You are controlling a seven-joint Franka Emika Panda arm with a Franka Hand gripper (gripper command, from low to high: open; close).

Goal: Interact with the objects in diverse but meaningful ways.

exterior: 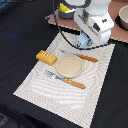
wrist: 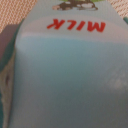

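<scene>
A dark counter (exterior: 20, 45) carried a pale striped placemat (exterior: 40, 85). At its far edge the pale blue milk carton (wrist: 65, 75) filled the wrist view, mostly hidden under the arm in the exterior view. The jaws gripped it. The bread loaf (exterior: 46, 57), round plate (exterior: 69, 66) and two orange-handled utensils (exterior: 67, 80) lay nearby.

Toy dining setup: striped placemat (exterior: 95, 97), plate (exterior: 69, 66), knives (exterior: 67, 80) on dark table (exterior: 20, 45).

Pale blue MILK carton (wrist: 65, 75) fills the wrist view, seemingly upright.
</scene>
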